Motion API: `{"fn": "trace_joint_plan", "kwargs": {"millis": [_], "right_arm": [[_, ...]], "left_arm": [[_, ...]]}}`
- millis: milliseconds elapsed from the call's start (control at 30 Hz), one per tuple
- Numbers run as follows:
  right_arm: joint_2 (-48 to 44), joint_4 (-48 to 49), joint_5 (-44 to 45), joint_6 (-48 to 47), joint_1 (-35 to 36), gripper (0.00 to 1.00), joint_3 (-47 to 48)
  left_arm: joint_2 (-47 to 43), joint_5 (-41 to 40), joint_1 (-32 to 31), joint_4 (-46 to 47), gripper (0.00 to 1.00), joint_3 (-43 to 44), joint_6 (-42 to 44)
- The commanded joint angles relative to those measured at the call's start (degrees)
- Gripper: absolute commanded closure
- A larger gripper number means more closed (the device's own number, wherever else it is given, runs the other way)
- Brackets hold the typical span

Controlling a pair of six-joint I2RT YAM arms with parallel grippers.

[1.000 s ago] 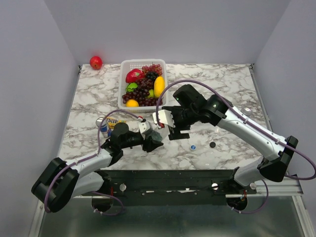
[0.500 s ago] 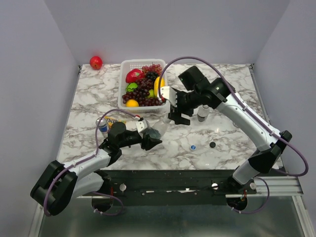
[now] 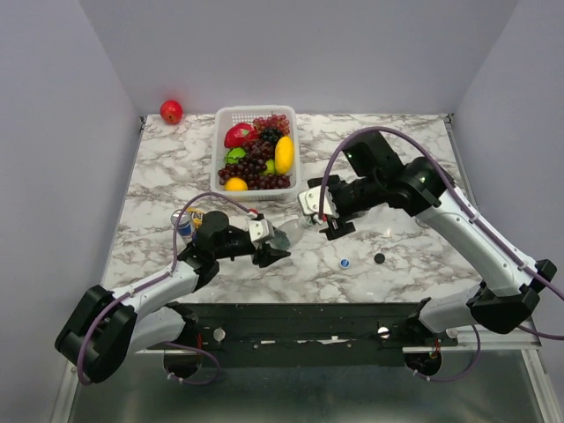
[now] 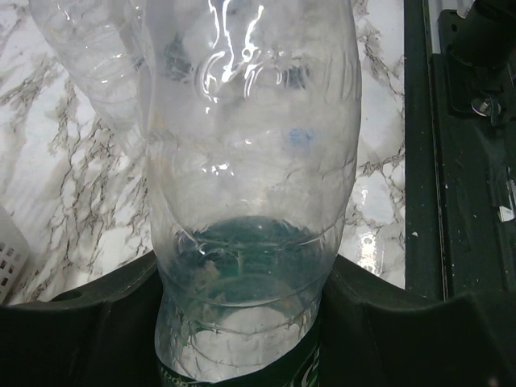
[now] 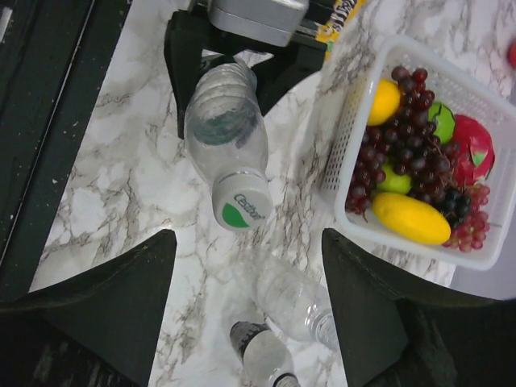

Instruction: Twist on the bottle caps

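Observation:
My left gripper is shut on the lower body of a clear plastic bottle, which lies tilted off the table and points toward the right arm. A white-green cap sits on that bottle's neck. The right gripper is open, and the cap lies just beyond its fingertips, touching neither finger. In the top view this gripper hangs at the bottle's mouth end. A blue cap and a black cap lie loose on the marble nearer the front edge.
Two more clear bottles lie under the right gripper, one uncapped and a smaller one. A white basket of fruit stands at the back. A drink can and a yellow packet sit by the left arm. A red apple is at the back left.
The right gripper has swung away from the basket, risen and narrowed its jaws a little. The left gripper has kept its hold on the bottle.

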Motion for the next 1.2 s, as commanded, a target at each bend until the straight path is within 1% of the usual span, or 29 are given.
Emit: {"fn": "trace_joint_plan", "kwargs": {"millis": [0, 133, 233, 267, 500, 533, 567, 600, 633, 667, 700, 733, 767, 833, 867, 900, 933, 967, 1000, 1033, 1067, 1167], "right_arm": [[1.37, -0.03, -3.44, -7.09, 1.30, 0.20, -1.43], [2.96, -0.12, -3.36, -6.74, 1.40, 0.26, -0.29], [3.66, -0.82, -3.18, -6.74, 1.39, 0.33, 0.32], [3.75, -1.08, -3.09, -6.74, 1.39, 0.38, 0.41], [4.89, -3.28, -1.95, -4.72, 1.39, 0.51, 1.03], [5.07, -3.46, -1.69, -3.50, 1.39, 0.55, 1.20], [5.77, -3.46, -1.25, -2.44, 1.39, 0.61, 1.47], [6.38, -3.37, -1.07, -0.95, 1.39, 0.65, 1.90], [7.17, -3.46, -0.81, 3.50, 1.31, 0.68, 2.52], [8.14, -4.07, -0.81, 5.81, 1.05, 0.75, 4.78], [10.84, -4.86, -1.07, 8.00, 0.87, 0.78, 6.03], [12.09, -6.69, -1.50, 12.81, 0.17, 0.80, 7.69], [13.67, -7.32, -2.03, 15.82, -0.10, 0.87, 10.67], [17.96, -10.38, -3.87, 22.49, -1.32, 0.89, 14.20], [19.21, -11.10, -5.71, 24.53, -1.68, 0.92, 15.60], [20.26, -11.19, -5.64, 27.25, -1.86, 0.97, 18.32], [22.10, -11.19, -5.99, 32.32, -2.29, 0.99, 19.13], [22.21, -10.67, -7.04, 34.11, -2.38, 1.00, 19.22], [22.03, -9.45, -6.52, 36.22, -2.39, 0.99, 18.00], [21.77, -6.74, -5.65, 41.46, -2.39, 1.00, 17.12], [21.42, -5.67, -4.68, 44.21, -2.39, 1.00, 16.50], [22.55, -4.69, -2.30, 53.44, -2.56, 1.00, 15.79]], "left_arm": [[0.84, 3.16, -0.23, -2.83, 1.00, 2.66, 4.05], [1.28, 3.78, -0.32, -4.86, 1.00, 4.51, 6.16], [1.55, 3.78, -0.41, -4.95, 1.00, 5.12, 6.34], [1.64, 3.61, -0.41, -4.86, 1.00, 5.13, 6.51], [1.81, 2.02, -0.41, -3.19, 1.00, 5.39, 6.51], [1.72, 1.76, -0.41, -3.01, 1.00, 5.39, 6.34], [1.81, 0.80, -0.41, -2.32, 1.00, 5.39, 6.16], [1.90, -0.69, -0.50, -1.70, 1.00, 5.30, 5.90], [1.81, -2.10, -0.58, -1.08, 1.00, 5.13, 5.20], [1.81, -3.41, -0.59, 0.23, 1.00, 4.95, 5.02], [1.72, -6.82, -0.67, 0.85, 1.00, 4.86, 4.93], [1.72, -8.86, -0.93, 1.20, 1.00, 4.60, 5.02], [1.72, -10.79, -1.11, 1.82, 1.00, 4.51, 5.98], [1.64, -14.83, -1.55, 1.91, 1.00, 4.42, 7.65], [1.72, -16.33, -1.73, 1.91, 1.00, 4.34, 9.40], [1.81, -17.57, -1.90, 2.00, 1.00, 4.34, 9.85], [1.81, -20.62, -2.08, 2.00, 1.00, 4.34, 10.64], [1.90, -21.96, -2.60, 2.35, 1.00, 4.34, 11.17], [2.07, -23.36, -2.69, 2.70, 1.00, 4.25, 11.69], [1.90, -24.77, -2.96, 2.87, 1.00, 4.25, 11.96], [1.99, -28.27, -3.48, 3.31, 1.00, 4.25, 11.96], [2.08, -32.07, -3.66, 3.67, 1.00, 4.51, 11.53]]}}
